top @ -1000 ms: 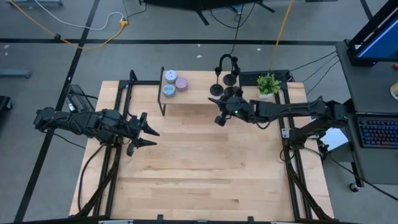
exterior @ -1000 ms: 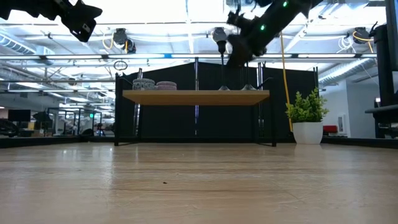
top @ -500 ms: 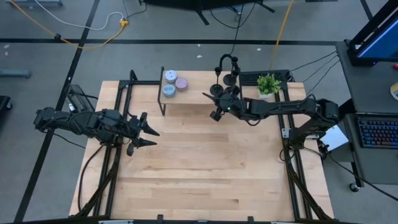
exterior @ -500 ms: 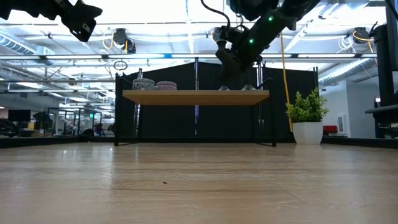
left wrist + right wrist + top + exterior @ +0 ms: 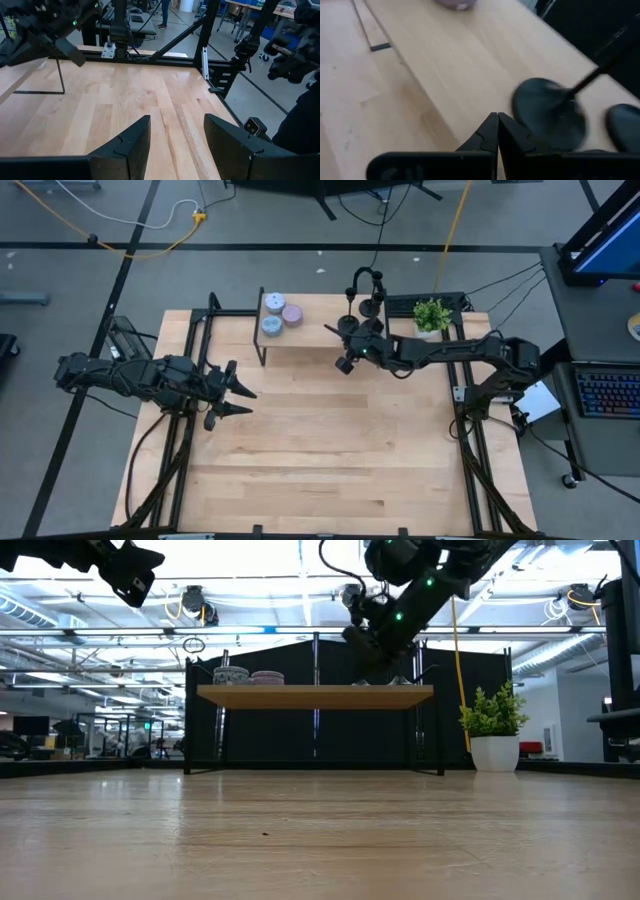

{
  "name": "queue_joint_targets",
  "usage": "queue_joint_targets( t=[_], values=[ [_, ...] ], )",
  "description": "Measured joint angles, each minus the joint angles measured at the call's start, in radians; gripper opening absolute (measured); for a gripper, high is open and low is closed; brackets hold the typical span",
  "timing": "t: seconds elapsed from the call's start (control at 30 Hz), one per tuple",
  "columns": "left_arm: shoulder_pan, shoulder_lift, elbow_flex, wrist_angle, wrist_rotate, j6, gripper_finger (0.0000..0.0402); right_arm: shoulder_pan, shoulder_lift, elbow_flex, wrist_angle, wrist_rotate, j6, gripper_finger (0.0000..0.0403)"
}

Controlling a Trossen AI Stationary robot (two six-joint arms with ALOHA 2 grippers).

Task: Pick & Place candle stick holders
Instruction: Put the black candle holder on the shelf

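- Right gripper [image 5: 362, 632] positioned above the far shelf [image 5: 315, 695].
- Left gripper [image 5: 130, 570] raised, upper left.
- Potted plant [image 5: 492, 730] stands right of the shelf on the desk [image 5: 320, 840].

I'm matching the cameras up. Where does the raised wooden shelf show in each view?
High view: shelf, at the table's far edge, centre.
Low view: the board across the middle.
Left wrist view: at the picture's left edge, cut off.
Right wrist view: fills most of the picture.
Landmark: candle stick holders standing on it, not visible from the left wrist.
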Motion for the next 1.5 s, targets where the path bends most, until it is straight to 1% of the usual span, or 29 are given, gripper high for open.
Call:
queue_joint_targets(
  t=[0.13, 0.6, 1.0, 1.23, 1.4, 1.5],
  values=[
    [0.0, 0.0, 0.0, 0.0, 0.0, -0.003, 0.0189, 0.001, 0.031, 0.0, 0.012, -0.001, 0.014, 0.0],
    [0.0, 0.0, 0.0, 0.0, 0.0, -0.009, 0.0189, -0.001, 0.032, 0.0, 0.01, 0.032, 0.017, 0.0],
    [0.0, 0.0, 0.0, 0.0, -0.001, -0.006, 0.0189, -0.045, 0.033, 0.0, 0.023, 0.026, 0.028, 0.0],
    [0.0, 0.0, 0.0, 0.0, -0.001, -0.006, 0.0189, -0.053, 0.033, 0.0, 0.024, 0.023, 0.023, 0.0],
    [0.0, 0.0, 0.0, 0.0, -0.001, -0.005, 0.0189, -0.023, 0.03, -0.001, 0.032, 0.0, 0.022, 0.0],
    [0.0, 0.0, 0.0, 0.0, 0.0, -0.008, 0.0189, 0.022, -0.011, -0.003, 0.034, 0.004, 0.011, 0.0]
  ],
)
